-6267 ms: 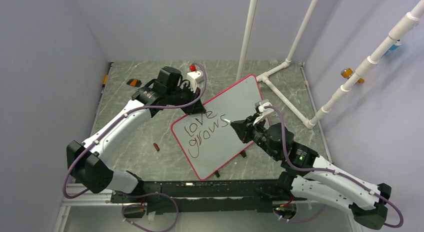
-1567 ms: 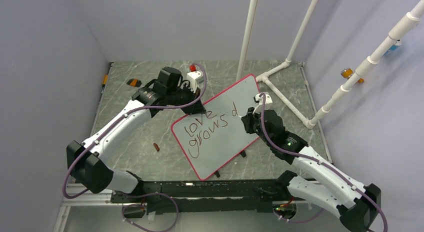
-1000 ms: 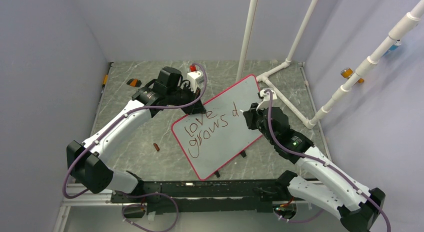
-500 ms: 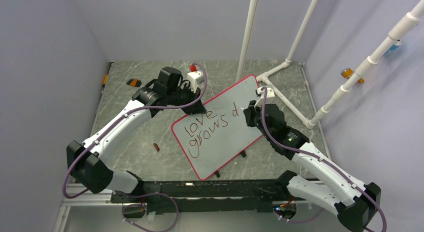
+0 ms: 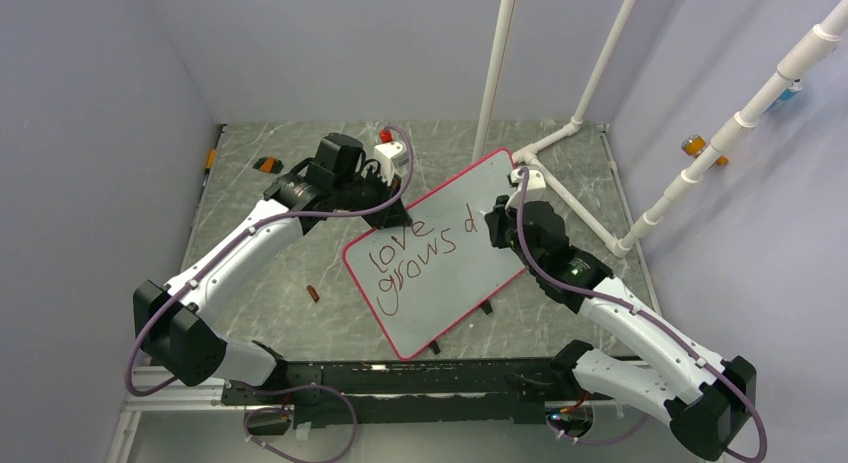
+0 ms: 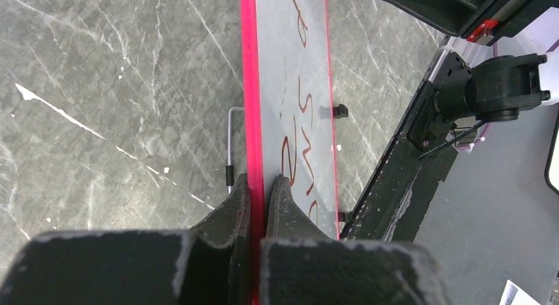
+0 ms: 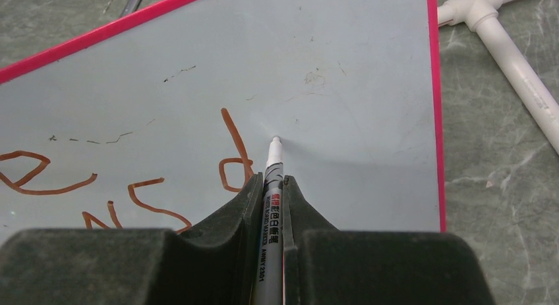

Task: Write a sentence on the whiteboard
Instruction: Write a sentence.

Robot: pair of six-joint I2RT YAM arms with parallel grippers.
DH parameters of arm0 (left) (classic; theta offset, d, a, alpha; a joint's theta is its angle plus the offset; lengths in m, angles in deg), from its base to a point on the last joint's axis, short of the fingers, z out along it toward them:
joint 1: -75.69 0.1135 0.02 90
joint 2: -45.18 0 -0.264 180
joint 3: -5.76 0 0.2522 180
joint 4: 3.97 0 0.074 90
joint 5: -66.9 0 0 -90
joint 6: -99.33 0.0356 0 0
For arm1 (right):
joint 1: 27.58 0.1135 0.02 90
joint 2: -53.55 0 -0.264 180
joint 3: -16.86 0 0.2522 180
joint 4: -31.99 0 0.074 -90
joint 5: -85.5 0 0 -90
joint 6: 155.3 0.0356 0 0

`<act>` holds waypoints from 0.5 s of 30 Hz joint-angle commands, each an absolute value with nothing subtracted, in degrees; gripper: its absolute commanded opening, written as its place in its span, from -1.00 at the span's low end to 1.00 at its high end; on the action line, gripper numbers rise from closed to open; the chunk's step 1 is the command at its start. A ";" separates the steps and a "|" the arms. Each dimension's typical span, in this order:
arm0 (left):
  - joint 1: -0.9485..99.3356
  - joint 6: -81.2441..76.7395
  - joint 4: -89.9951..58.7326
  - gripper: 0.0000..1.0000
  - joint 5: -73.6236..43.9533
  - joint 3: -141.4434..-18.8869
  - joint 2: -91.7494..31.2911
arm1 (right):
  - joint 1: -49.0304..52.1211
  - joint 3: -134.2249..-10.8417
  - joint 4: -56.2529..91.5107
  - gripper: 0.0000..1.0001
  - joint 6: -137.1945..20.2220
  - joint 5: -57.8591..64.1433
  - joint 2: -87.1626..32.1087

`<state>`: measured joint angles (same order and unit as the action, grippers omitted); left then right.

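The whiteboard [image 5: 440, 273], white with a red-pink frame, lies tilted on the grey table. The sentence [image 5: 410, 258] on it reads "love", "grows" and a "d" [image 5: 467, 220] in dark red. My left gripper [image 5: 397, 215] is shut on the board's upper-left frame edge [image 6: 252, 120], one finger on each face. My right gripper [image 5: 492, 226] is shut on a grey marker [image 7: 271, 206]. The marker's white tip [image 7: 275, 141] rests at the board just right of the "d" [image 7: 234, 161].
White PVC pipes [image 5: 580, 208] run along the table right of the board and rise at the back. A small red-topped object [image 5: 385, 136], an orange-black item [image 5: 266, 165] and a small red cap [image 5: 314, 293] lie on the table. Black clips [image 5: 486, 307] sit on the board's near edge.
Since 6.3 s ago a "d" has appeared right of "grows". The right gripper with the marker has moved up and right along the board and now sits just right of the "d". The left arm has stayed still.
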<state>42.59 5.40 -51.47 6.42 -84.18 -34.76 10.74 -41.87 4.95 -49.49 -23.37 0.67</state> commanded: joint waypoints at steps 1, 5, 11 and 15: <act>42.27 14.92 -49.40 -1.00 -2.27 -83.74 -34.11 | 10.57 -43.00 8.79 -1.00 -49.98 -20.50 1.35; 42.23 14.90 -49.38 -1.00 -2.18 -83.67 -34.02 | 10.56 -42.36 7.89 -1.00 -49.30 -19.42 1.26; 42.29 14.87 -49.35 -1.00 -2.36 -83.58 -33.85 | 10.52 -39.73 7.39 -1.00 -47.61 -17.90 1.89; 42.29 14.82 -49.29 -1.00 -2.27 -83.58 -33.97 | 10.56 -38.37 6.84 -1.00 -47.07 -17.58 2.79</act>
